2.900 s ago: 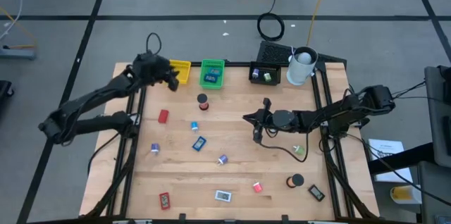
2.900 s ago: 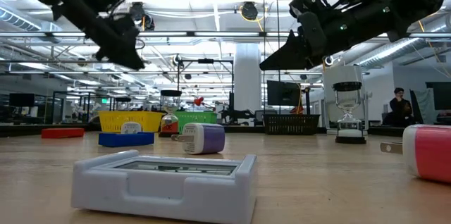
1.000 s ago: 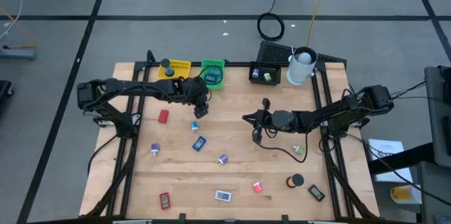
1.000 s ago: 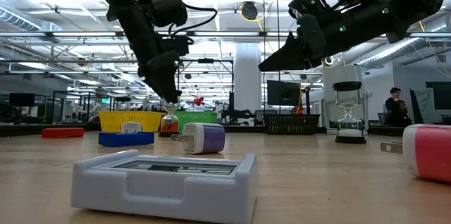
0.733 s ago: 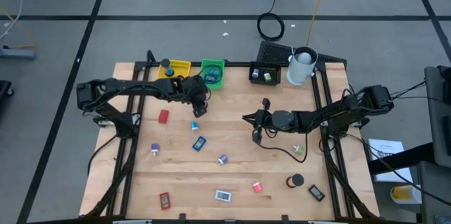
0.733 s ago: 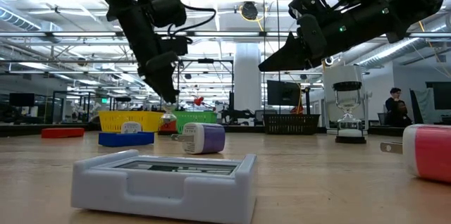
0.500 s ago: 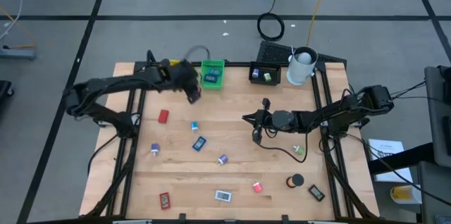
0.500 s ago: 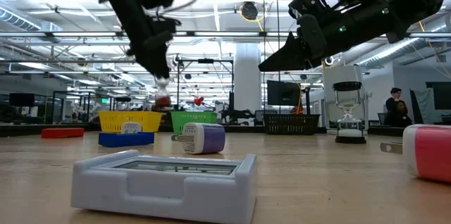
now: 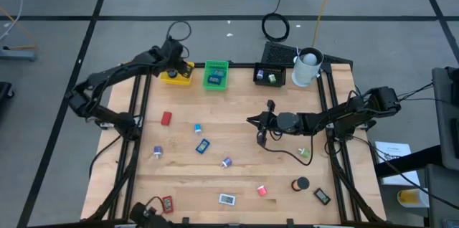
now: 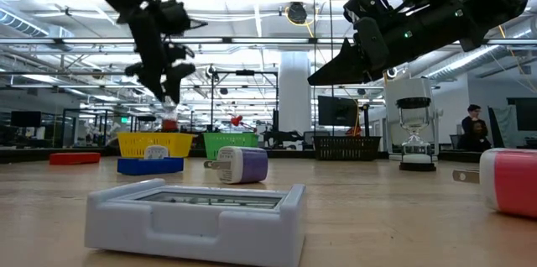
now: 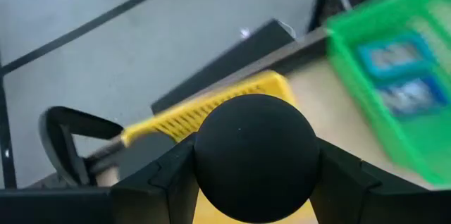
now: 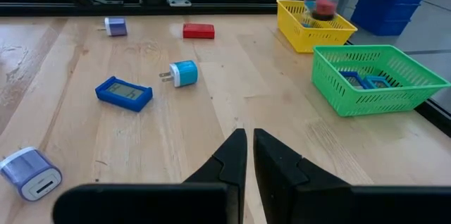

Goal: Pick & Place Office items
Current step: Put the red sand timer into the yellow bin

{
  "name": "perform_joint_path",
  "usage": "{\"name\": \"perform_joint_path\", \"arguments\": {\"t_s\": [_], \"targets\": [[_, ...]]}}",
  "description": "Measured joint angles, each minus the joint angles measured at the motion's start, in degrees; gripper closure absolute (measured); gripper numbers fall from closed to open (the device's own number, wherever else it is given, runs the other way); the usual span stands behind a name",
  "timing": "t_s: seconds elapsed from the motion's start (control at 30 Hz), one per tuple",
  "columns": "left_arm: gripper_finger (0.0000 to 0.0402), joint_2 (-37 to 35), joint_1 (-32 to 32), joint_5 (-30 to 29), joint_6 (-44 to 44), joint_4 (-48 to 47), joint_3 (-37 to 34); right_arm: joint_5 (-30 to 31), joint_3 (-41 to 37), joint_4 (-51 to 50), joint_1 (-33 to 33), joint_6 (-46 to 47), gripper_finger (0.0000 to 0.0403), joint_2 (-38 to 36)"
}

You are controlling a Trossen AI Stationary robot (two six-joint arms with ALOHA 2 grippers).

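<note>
The left gripper [image 11: 254,182], fingers clamped across a black-ended hourglass [image 11: 255,155], holds it above the yellow tray [image 9: 177,75] at the surface's far left edge; it looks light, rigid and smooth, best pinched across its round sides, while the right gripper's [image 12: 246,155] fingers are clenched empty.

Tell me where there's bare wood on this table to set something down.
Bare: the strip between the green tray and the right gripper, and the left edge below the red block. Crowded: the back row of trays, and the front edge around the white case.
</note>
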Motion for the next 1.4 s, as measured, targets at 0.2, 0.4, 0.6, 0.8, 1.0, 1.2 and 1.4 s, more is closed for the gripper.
{"name": "perform_joint_path", "arguments": {"t_s": [0.2,0.4,0.6,0.8,1.0,1.2,1.4], "targets": [[0.0190,2.7,2.6,1.2,-0.1,4.5,-3.2,0.0,0.0,0.0,0.0,-0.1,0.0380,0.0],[0.0190,4.2,3.7,0.8,-0.8,7.4,-4.0,0.0,0.0,0.0,0.0,0.0,0.0380,0.0],[0.0190,6.9,3.8,0.8,-1.0,8.3,-4.0,0.0,0.0,0.0,0.0,0.0,0.0380,0.0],[0.0190,9.3,3.8,0.3,-1.1,10.7,-4.0,0.0,0.0,0.0,0.0,0.0,0.0380,0.0],[0.0180,9.6,3.7,0.0,-1.1,10.9,-3.9,0.0,0.0,0.0,0.0,0.0,0.0380,0.0],[0.0110,9.6,2.8,-0.4,0.3,10.5,-3.9,0.0,0.0,0.0,0.0,0.0,0.0380,0.0],[0.0091,9.6,2.7,-1.3,1.6,10.6,-3.9,0.0,0.0,0.0,0.0,0.0,0.0380,0.0]]}}
